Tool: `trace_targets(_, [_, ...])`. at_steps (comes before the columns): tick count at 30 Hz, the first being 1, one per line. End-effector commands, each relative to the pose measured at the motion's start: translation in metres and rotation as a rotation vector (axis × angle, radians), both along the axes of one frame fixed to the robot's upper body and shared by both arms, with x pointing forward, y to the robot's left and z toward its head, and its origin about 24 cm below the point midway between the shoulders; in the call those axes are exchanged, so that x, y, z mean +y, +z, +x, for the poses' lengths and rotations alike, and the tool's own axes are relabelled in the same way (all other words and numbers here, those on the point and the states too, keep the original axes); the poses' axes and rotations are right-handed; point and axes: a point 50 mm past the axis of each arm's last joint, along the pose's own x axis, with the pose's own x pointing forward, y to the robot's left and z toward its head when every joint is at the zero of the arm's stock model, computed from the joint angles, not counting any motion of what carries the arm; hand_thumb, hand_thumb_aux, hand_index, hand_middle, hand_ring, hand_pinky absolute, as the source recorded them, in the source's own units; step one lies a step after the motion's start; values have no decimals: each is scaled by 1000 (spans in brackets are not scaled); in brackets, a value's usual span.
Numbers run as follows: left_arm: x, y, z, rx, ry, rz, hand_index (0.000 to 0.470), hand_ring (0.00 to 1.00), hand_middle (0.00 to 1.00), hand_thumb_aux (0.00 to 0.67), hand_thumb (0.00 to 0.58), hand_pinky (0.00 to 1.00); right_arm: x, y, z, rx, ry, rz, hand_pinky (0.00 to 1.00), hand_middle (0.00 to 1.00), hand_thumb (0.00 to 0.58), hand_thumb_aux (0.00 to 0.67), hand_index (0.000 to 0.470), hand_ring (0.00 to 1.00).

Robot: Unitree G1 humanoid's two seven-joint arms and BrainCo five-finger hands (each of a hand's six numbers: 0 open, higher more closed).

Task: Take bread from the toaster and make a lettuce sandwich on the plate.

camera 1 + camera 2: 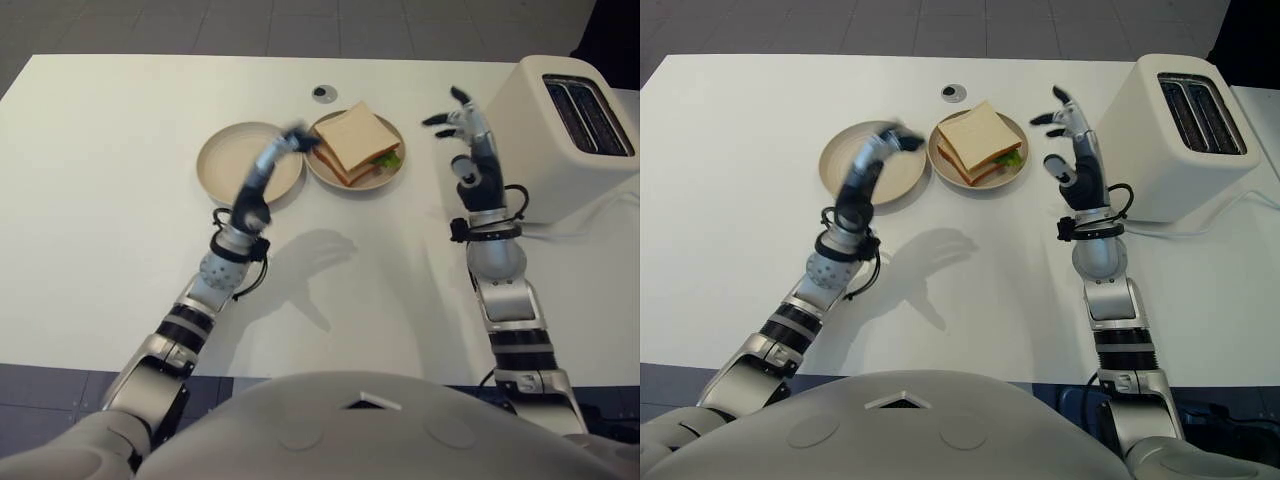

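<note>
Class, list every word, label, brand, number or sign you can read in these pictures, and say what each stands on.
None: no text can be read anywhere.
toaster: plain white, no lettering visible.
sandwich plate and empty plate: unmarked.
round fitting in the table: dark centre, too small to tell whether it bears any mark.

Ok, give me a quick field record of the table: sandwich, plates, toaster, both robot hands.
sandwich: white-bread sandwich with green lettuce, assembled on the right beige round plate
other plate: left beige round plate, bare
toaster: white boxy toaster, at the table's right; no bread showing above the slots
left robot hand: over the bare plate's right edge, near the sandwich
right robot hand: raised between sandwich plate and toaster, fingers spread, holding nothing
</note>
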Motion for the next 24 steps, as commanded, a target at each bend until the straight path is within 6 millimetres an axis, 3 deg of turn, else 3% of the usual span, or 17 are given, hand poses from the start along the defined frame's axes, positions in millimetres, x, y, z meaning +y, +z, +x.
trace_targets(1, [2,-34,15,214,128,-58,0,0,0,0,0,0,8,-33,13,123,-31,85,0,0,0,0,0,0])
trace_targets(3, [-9,-52,10,285,101,-42,0,0,0,0,0,0,5,-52,12,202,-35,146,0,0,0,0,0,0])
trace_targets(6, [-18,-63,6,323,62,-37,0,0,0,0,0,0,6,-56,9,182,-28,152,0,0,0,0,0,0])
trace_targets(19, [-25,-81,6,409,281,23,0,0,0,0,0,0,9,-70,3,171,-3,135,0,0,0,0,0,0])
trace_targets(24, [-28,-84,8,499,261,-30,0,0,0,0,0,0,10,-69,3,149,9,135,0,0,0,0,0,0])
